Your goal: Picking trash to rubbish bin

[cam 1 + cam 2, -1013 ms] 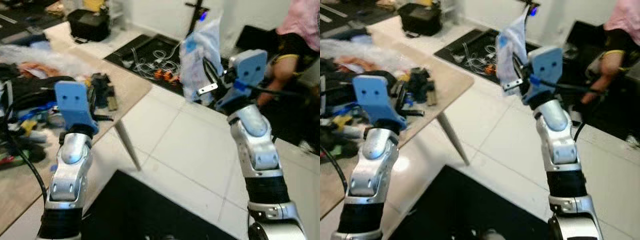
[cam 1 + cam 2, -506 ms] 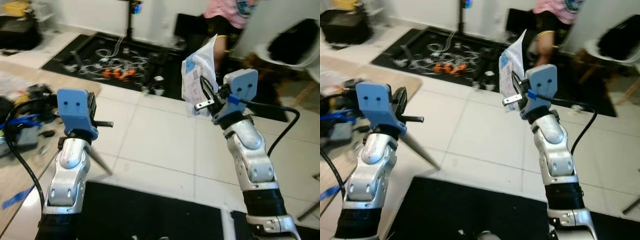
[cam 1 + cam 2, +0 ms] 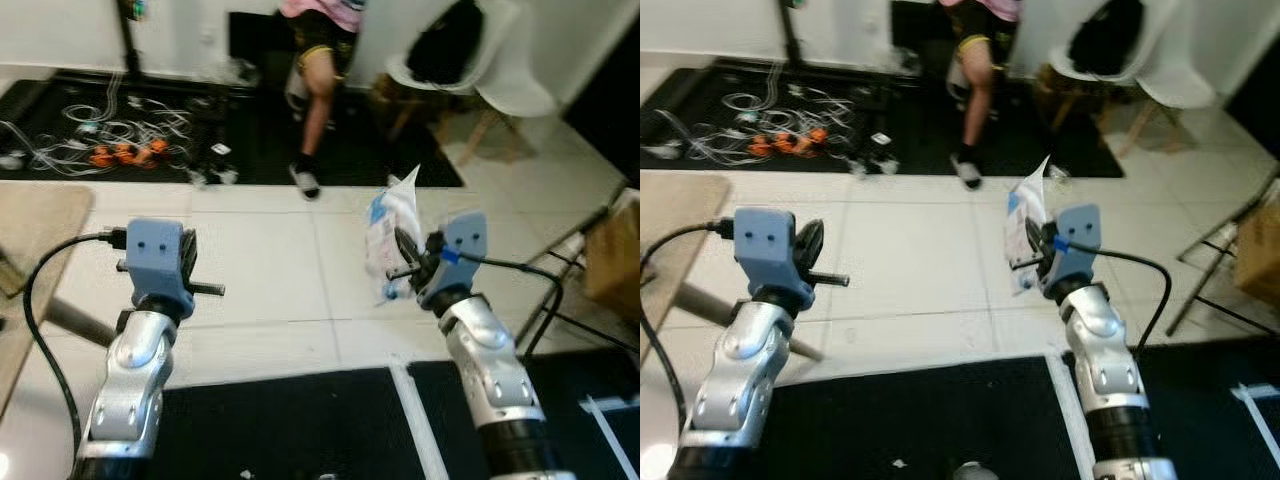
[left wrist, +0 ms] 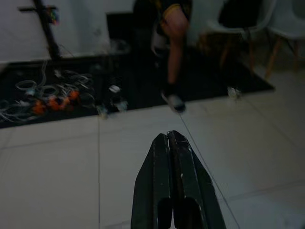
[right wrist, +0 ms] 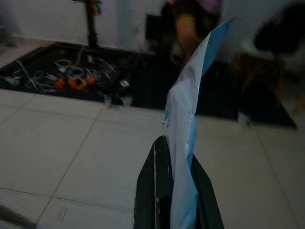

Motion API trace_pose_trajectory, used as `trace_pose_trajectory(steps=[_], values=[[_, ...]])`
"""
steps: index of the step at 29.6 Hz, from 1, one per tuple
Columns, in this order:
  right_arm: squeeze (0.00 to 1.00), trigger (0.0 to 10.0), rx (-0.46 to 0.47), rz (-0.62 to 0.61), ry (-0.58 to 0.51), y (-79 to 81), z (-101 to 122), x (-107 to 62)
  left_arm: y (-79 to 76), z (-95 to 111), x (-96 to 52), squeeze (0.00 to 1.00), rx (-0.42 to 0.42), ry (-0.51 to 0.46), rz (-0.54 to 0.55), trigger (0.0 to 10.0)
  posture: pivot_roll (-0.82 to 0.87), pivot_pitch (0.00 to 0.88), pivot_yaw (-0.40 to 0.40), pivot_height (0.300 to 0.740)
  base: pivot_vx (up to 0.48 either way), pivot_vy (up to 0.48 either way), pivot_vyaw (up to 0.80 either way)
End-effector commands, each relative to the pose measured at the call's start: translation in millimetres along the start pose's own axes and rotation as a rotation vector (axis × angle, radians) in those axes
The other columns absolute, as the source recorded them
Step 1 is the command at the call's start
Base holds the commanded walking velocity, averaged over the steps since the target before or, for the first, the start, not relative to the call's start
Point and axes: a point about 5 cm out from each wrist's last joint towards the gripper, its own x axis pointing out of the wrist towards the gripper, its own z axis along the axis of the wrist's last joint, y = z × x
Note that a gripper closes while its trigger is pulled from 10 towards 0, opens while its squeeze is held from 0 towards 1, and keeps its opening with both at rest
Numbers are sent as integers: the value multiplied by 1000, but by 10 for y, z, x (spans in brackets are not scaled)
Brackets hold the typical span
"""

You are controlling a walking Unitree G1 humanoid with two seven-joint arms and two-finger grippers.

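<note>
Right end effector (image 5: 174, 191) clamped on blue-white wrapper (image 3: 392, 240), print blurred; left end effector (image 4: 172, 157) closed, empty.

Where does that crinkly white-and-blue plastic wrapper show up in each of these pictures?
Left eye view: white-and-blue plastic wrapper right of centre, clamped in the right gripper.
Right eye view: right of centre, same grip.
Left wrist view: not in it.
Right wrist view: centre, rising from between the black fingers.
Shared landmark: the orange-and-white cable tangle on the black mat.
</note>
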Motion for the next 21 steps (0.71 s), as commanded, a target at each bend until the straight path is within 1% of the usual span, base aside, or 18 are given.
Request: trace_pose_trajectory(steps=[1, 2, 4, 5, 7, 9, 13, 14, 18, 19, 21], values=[[0, 10000, 24, -32, 62, -60, -188, -93, -26, -119, -49, 0, 5, 31, -16, 10000, 14, 125, -58, 740, 0, 0, -800], [0, 10000, 24, -32, 62, -60, -188, -93, -26, -119, -49, 0, 5, 31, -16, 10000, 14, 125, -58, 740, 0, 0, -800], [0, 10000, 13, -26, 98, -48, -300, -137, -3, -181, -73, 0, 20, 44, 2, 10000, 17, 123, -60, 740, 0, 0, -800], [0, 10000, 13, -26, 98, -48, -300, -137, -3, -181, -73, 0, 20, 44, 2, 10000, 17, 123, -60, 740, 0, 0, -800], [0, 10000, 17, -26, 118, -38, -368, -168, 10, -225, -89, 0, 13, 57, 15, 10000, 18, 125, -58, 740, 0, 0, -800], [0, 10000, 17, -26, 126, -28, -401, -184, 15, -259, -104, 0, 3, 69, 15, 10000, 15, 125, -56, 740, 0, 0, -800], [0, 10000, 30, -35, 141, -25, -443, -201, 16, -286, -115, 0, 8, 78, 15, 10000, 17, 132, -55, 740, 0, 0, -800], [0, 2235, 32, -34, 140, -25, -450, -200, 9, -281, -109, 0, 5, 74, 14, 10000, 18, 131, -55, 740, 0, 0, -800], [0, 2235, 33, -34, 139, -26, -450, -198, 5, -277, -106, 0, 4, 72, 13, 10000, 18, 131, -55, 740, 0, 0, -800], [0, 0, 34, -35, 137, -29, -453, -196, 1, -278, -104, 0, 7, 69, 12, 10000, 18, 131, -55, 740, 0, 0, -800], [0, 0, 31, -35, 132, -33, -451, -193, -14, -276, -98, 0, 9, 66, 7, 10000, 18, 131, -55, 740, 0, 0, -800]])
